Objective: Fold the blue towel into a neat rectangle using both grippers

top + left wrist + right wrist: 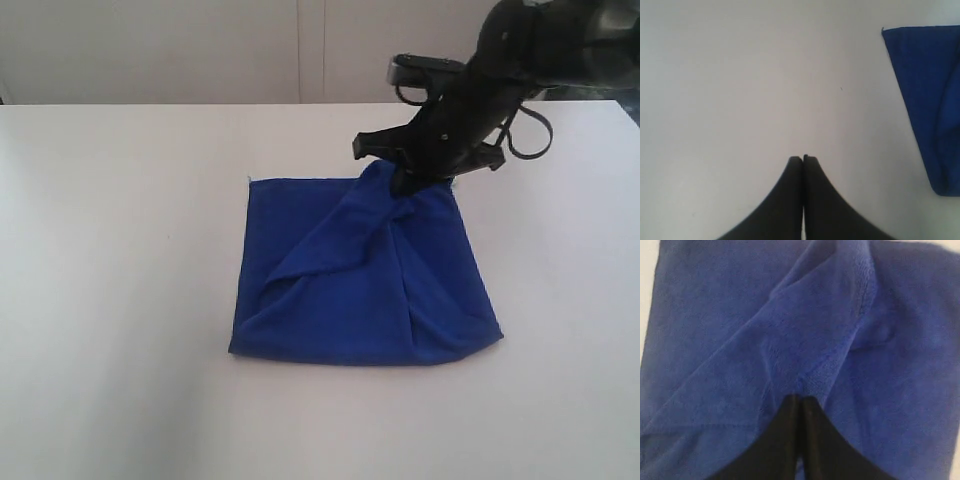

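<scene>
Exterior view's got the blue towel [335, 295] lying rumpled and half-folded in the middle of the white table [120, 260]. A fold near its far right corner is bunched up into the right gripper [408, 184], which is pinched tight on the cloth. The left gripper [803, 158] is clamped together on nothing, over bare tabletop, with the towel's edge off to one side.

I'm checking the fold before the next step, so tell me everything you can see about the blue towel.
The blue towel is deep royal blue, soft and fuzzy like terry. It lies on the white table, roughly square, looking folded over but untidy, with diagonal creases and a ridge running toward its far right corner. The cloth just left of that corner is bunched upward where the right claw is shut on it. Nothing else touches it.
</scene>
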`<action>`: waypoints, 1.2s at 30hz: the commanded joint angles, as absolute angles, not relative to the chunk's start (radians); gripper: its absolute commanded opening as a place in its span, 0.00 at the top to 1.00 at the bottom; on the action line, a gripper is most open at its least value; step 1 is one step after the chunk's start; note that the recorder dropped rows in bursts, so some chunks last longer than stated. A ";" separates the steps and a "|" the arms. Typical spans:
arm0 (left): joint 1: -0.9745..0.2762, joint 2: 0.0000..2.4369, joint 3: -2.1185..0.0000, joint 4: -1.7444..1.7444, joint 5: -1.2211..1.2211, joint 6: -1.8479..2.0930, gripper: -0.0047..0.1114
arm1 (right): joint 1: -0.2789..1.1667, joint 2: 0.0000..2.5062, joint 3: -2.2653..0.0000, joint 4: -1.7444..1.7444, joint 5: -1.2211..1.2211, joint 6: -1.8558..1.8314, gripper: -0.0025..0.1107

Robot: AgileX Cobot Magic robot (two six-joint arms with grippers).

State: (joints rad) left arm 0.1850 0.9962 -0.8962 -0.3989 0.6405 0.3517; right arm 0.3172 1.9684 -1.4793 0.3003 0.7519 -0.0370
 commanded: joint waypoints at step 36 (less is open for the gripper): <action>0.186 0.988 -0.894 -0.409 0.647 0.346 0.96 | 0.268 1.994 -1.476 0.286 0.664 -0.040 0.72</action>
